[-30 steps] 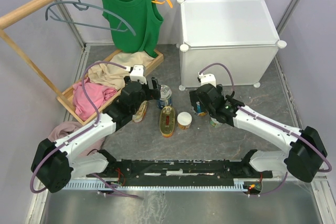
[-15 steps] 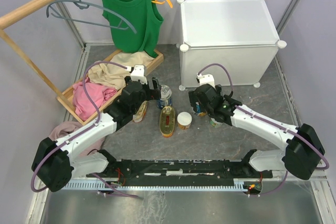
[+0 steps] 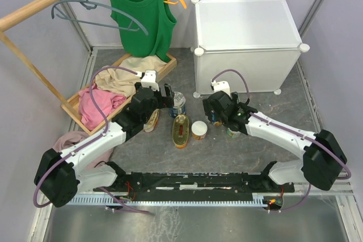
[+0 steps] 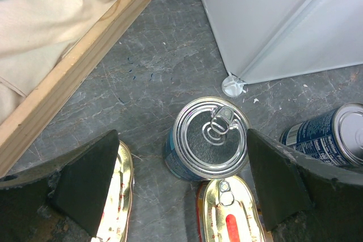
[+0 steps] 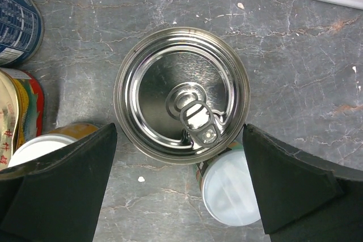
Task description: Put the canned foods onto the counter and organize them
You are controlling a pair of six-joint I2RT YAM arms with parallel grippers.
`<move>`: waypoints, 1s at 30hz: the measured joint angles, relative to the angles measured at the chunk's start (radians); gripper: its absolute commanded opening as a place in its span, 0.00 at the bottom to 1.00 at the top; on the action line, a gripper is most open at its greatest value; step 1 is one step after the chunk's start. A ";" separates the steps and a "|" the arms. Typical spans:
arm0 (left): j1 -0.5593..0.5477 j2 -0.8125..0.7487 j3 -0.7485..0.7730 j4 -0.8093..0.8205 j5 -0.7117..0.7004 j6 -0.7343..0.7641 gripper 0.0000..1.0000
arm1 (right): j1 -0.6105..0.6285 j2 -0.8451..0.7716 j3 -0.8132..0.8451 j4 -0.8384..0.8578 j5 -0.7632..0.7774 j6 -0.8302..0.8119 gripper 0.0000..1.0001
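Both grippers are open and empty. My left gripper [image 3: 165, 97] [image 4: 181, 185] hovers just short of an upright tall blue-labelled tin [image 3: 178, 105] [image 4: 210, 138]. One flat oval yellow-red tin [image 3: 181, 130] [image 4: 233, 211] lies in front of it, another [image 3: 152, 121] [image 4: 117, 194] by the left finger. My right gripper [image 3: 218, 115] [image 5: 177, 188] hangs over the second tall tin [image 5: 181, 94], which the arm mostly hides in the top view. The green-label white-lidded can [image 3: 232, 133] [image 5: 229, 195] touches it. The orange-label can [image 3: 199, 130] [image 5: 35, 148] stands to its left. The counter [image 3: 247, 21] top holds nothing.
A wooden tray [image 3: 76, 111] [image 4: 85, 66] of clothes lies at the left, a rail with hangers and a green top [image 3: 140, 12] behind it. The counter's corner foot [image 4: 233, 85] stands just beyond the left blue tin. A pinkish cloth [image 3: 68, 139] lies on the floor.
My right gripper has shifted slightly left and down over the tall tin. The left arm and the cans have not visibly moved.
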State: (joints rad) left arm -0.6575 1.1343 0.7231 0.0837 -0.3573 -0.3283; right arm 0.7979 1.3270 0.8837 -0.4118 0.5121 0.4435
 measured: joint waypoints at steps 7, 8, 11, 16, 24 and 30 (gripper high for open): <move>0.001 0.000 0.000 0.000 0.001 0.000 0.99 | 0.000 0.037 0.000 0.009 0.014 -0.004 1.00; 0.001 0.000 0.000 0.000 0.001 0.000 0.99 | 0.000 0.041 0.000 0.011 0.016 -0.004 1.00; 0.001 0.000 0.000 0.000 0.001 0.000 0.99 | -0.001 0.053 0.000 0.016 0.022 -0.005 1.00; 0.001 0.005 0.000 0.000 0.002 0.000 0.99 | -0.010 0.080 0.000 0.033 0.027 -0.009 1.00; 0.002 0.021 0.000 0.001 0.024 0.000 0.99 | -0.032 0.110 0.000 0.079 0.023 -0.019 1.00; 0.002 0.027 0.000 0.000 0.027 0.000 0.99 | -0.053 0.129 0.000 0.121 0.011 -0.024 1.00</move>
State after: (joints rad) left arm -0.6556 1.1610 0.7231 0.0841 -0.3302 -0.3283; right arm 0.7448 1.4559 0.8841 -0.2909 0.5232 0.4194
